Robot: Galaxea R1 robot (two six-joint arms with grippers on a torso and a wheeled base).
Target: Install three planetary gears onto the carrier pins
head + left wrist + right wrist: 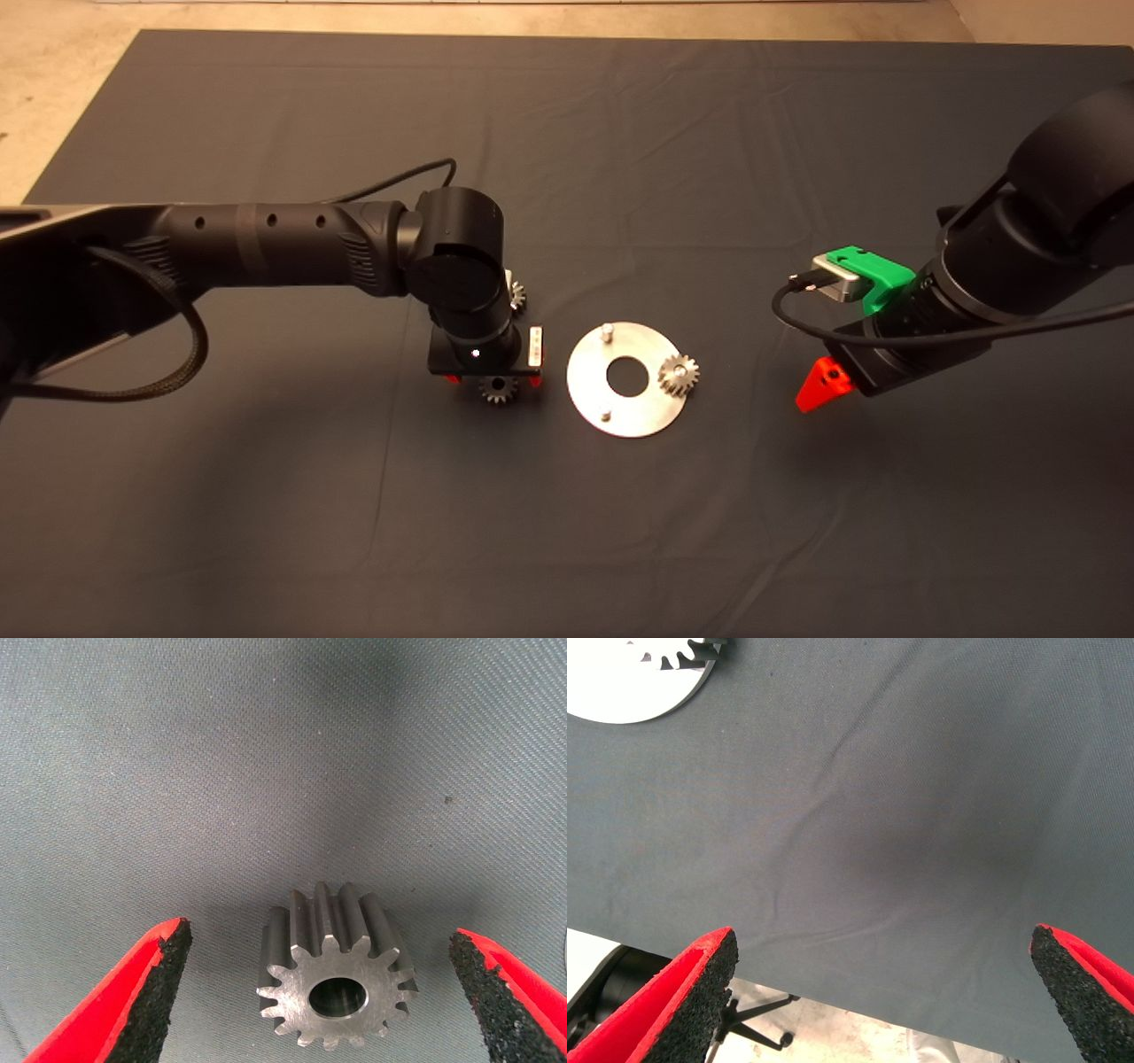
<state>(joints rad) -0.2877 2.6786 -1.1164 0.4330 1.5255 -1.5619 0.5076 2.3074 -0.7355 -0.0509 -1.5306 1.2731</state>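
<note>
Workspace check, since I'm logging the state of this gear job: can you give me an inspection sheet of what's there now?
Surface: dark mat, lightly creased.
Job's things: silver disc with one gear on pin; two bare pins and. One loose gear lies on the mat between the left hand's fingers; another loose gear lies partly hidden behind the left arm.
Clutter: nothing seen.
Grippers: left hand open, straddling the loose gear, not touching it. Right hand open, empty, apart from the disc on its left.
Cables: black cable along the left arm; another at the right wrist.
Surroundings: light floor beyond the mat.
</note>
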